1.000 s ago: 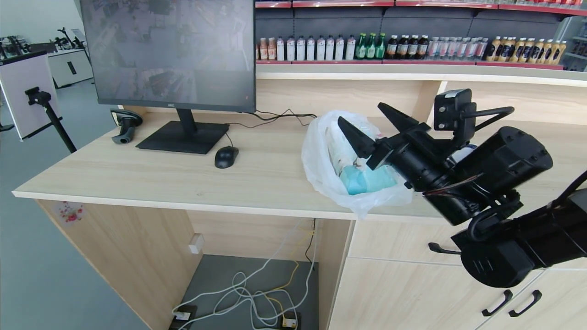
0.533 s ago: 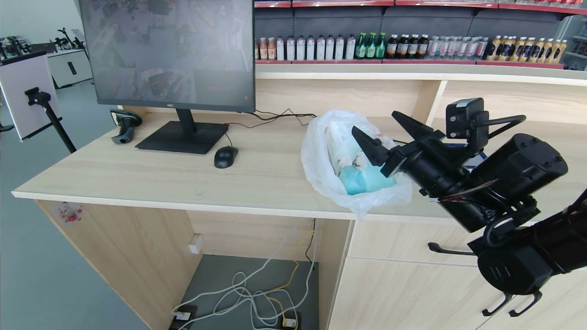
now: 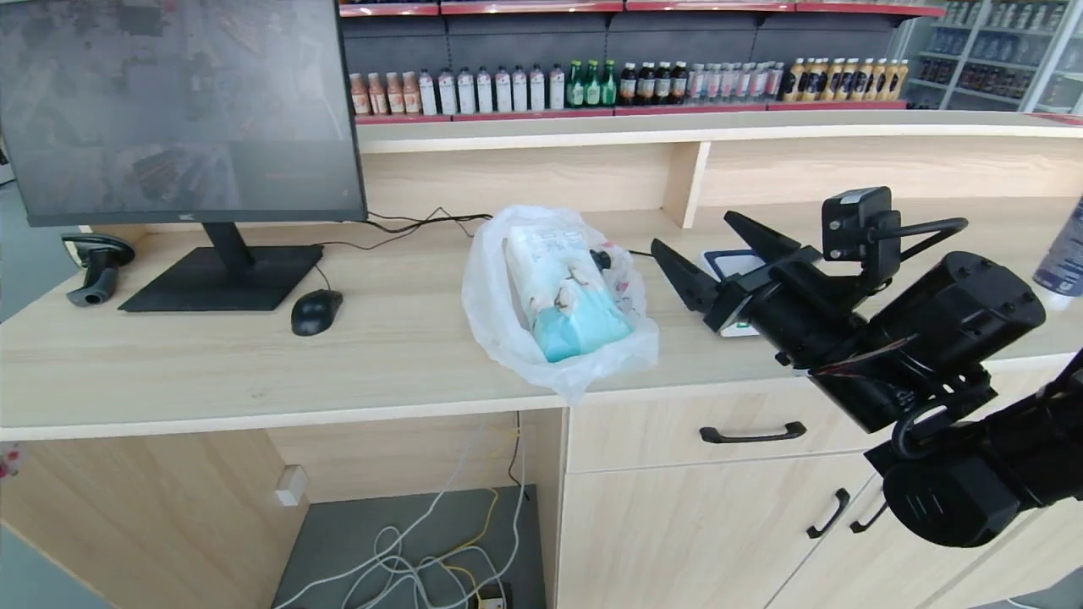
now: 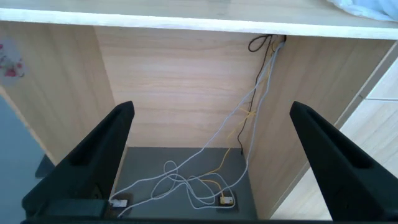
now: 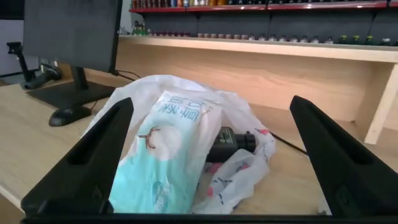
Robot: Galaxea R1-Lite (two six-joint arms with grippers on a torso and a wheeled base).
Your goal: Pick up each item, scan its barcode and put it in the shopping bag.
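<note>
Right end effector [image 3: 692,230], spread and empty, at 3 o'clock of the shopping bag [image 3: 499,330]; best reach on to the bottle [image 3: 1062,249] farther toward 3 o'clock, barcode kept visible

R gripper [image 5: 211,102] is seen w/ fingers spread wide, aimed at the shopping bag [image 5: 245,112]. Bag is set on the wooden counter [image 5: 31,149]. A teal-white pack [image 5: 165,155] & a dark bottle-like item [image 5: 227,142] are lodged inside. Monitor [image 5: 68,31] & mouse [image 5: 65,115] are placed to the left, bottle shelves [image 5: 249,5] far behind.
</note>
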